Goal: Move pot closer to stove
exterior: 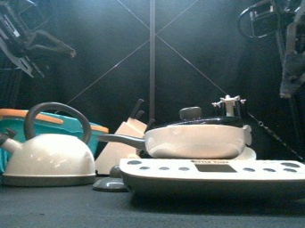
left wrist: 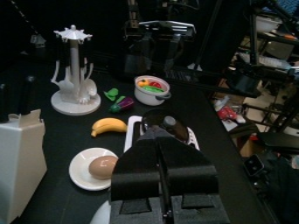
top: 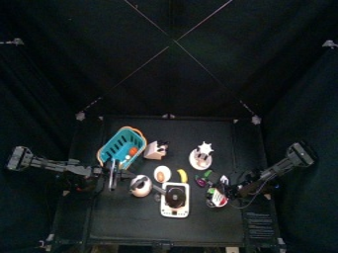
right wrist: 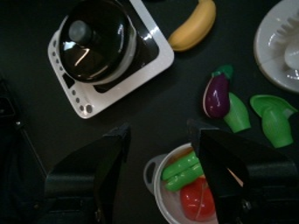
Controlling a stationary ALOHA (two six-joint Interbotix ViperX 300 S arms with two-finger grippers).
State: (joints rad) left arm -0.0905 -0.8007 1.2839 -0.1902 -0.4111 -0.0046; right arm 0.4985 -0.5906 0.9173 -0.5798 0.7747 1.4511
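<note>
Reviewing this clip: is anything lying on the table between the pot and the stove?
No. In the right wrist view the strip of black table between the pot and the stove is bare; the eggplant and banana lie off to the side.

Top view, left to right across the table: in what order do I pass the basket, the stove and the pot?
Turquoise basket → stove → pot. The smaller pieces between them overlap in this order, so I leave them out.
</note>
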